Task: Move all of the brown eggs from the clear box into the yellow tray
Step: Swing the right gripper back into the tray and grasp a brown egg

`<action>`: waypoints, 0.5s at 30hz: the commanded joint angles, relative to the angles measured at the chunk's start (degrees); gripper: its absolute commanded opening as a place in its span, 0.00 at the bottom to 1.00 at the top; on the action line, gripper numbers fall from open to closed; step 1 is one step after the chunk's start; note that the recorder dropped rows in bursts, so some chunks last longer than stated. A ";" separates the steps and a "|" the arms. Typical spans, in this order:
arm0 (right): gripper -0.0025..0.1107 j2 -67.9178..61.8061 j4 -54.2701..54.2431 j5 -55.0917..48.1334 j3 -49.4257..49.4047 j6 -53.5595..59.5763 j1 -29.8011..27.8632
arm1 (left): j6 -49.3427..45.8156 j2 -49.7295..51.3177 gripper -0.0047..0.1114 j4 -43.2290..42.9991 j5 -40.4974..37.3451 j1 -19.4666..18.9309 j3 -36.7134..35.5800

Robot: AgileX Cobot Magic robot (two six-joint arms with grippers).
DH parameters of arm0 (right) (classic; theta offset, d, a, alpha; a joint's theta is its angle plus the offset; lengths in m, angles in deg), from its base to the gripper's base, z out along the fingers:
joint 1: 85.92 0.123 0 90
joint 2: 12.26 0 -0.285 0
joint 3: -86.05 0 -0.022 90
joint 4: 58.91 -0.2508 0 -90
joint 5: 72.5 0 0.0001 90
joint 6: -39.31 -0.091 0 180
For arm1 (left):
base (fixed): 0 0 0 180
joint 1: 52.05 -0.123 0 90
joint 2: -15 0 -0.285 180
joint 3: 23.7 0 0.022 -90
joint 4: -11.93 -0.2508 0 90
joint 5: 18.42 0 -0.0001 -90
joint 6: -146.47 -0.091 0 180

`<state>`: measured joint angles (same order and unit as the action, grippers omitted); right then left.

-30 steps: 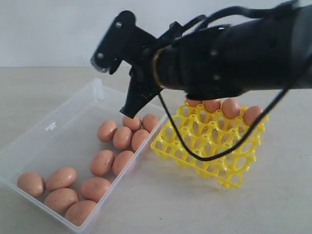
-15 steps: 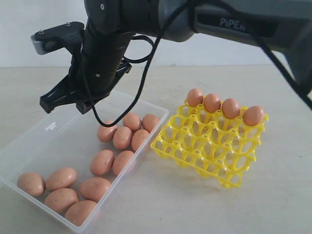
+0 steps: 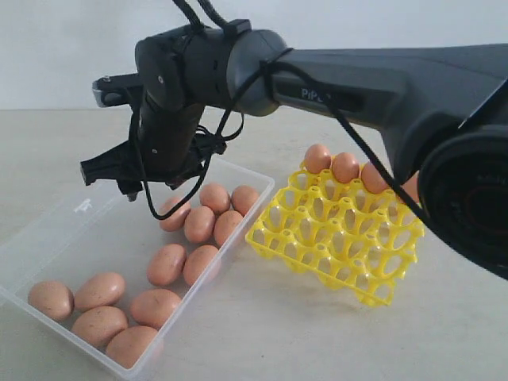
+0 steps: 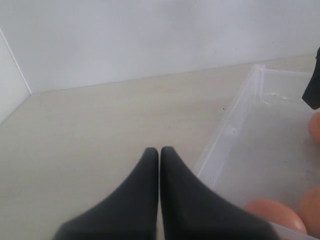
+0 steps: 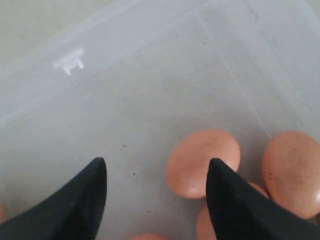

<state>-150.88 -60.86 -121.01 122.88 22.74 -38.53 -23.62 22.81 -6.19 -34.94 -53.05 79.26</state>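
A pale worktop (image 3: 270, 333) here. On its left sits the clear box (image 3: 95, 230), the yellow tray (image 3: 341, 242) just beside it.

Plain white wall (image 3: 63, 48) behind a beige, perhaps wooden, tabletop (image 3: 317, 341).

Only partial lettering reads — "PiP…" — on the right arm (image 3: 373, 83).

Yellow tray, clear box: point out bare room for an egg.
Free: yellow tray cups nearer than its back-row eggs; clear box floor beside the clasp tab. Crowded: brown eggs along the box's tray-side wall and near corner.
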 commanded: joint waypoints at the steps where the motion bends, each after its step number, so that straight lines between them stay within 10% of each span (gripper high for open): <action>1: 0.52 -1.82 1.32 -1.20 0.36 -3.91 -1.71 | 0.39 -0.03 0.05 0.10 0.19 0.22 -0.17; 15: 0.52 -8.07 -6.91 5.86 0.36 -7.49 -4.23 | 0.39 -0.03 0.05 0.10 0.40 0.22 -0.17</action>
<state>-158.62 -67.53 -115.16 122.93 15.14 -42.36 -23.62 22.81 -6.19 -34.94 -53.05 79.26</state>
